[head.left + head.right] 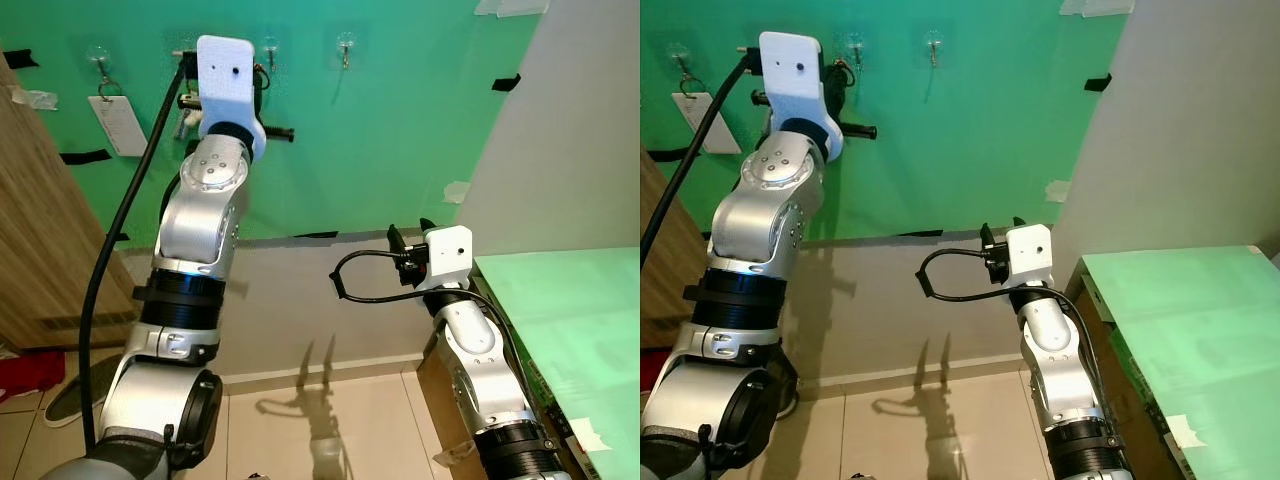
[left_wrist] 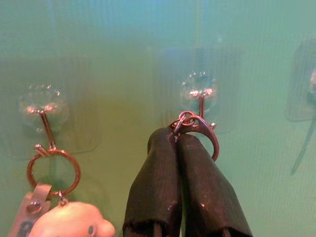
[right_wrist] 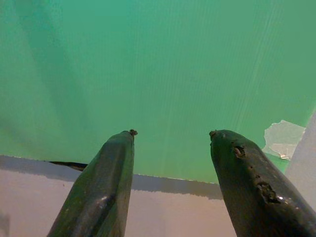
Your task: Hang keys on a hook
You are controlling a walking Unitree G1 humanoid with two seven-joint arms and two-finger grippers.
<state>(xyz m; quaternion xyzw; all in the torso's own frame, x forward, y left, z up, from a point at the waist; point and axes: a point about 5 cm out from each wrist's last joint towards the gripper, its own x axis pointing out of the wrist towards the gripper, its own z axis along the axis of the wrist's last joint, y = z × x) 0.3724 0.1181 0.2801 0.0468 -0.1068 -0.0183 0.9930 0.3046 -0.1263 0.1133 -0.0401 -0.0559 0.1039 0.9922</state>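
Left claw [image 2: 177, 140]: closed on the key ring [image 2: 197, 129], held at the hook [image 2: 200, 101].
Right claw [image 3: 170, 136]: open, idle.
Left to do: seat ring, let go.

The flat green wall [image 1: 400, 150] carries a row of small clear adhesive hooks with metal prongs. One clear hook [image 2: 43, 106] holds a copper-coloured metal key ring [image 2: 53, 170] with a white tag [image 1: 118, 124] hanging below it, the next clear hook [image 2: 199, 94] has a second metal key ring [image 2: 197, 129] at its prong, and a further clear hook [image 1: 345, 45] hangs bare. Strips of black tape [image 1: 506, 82] and pale tape [image 1: 456, 192] stick to the wall's surface.
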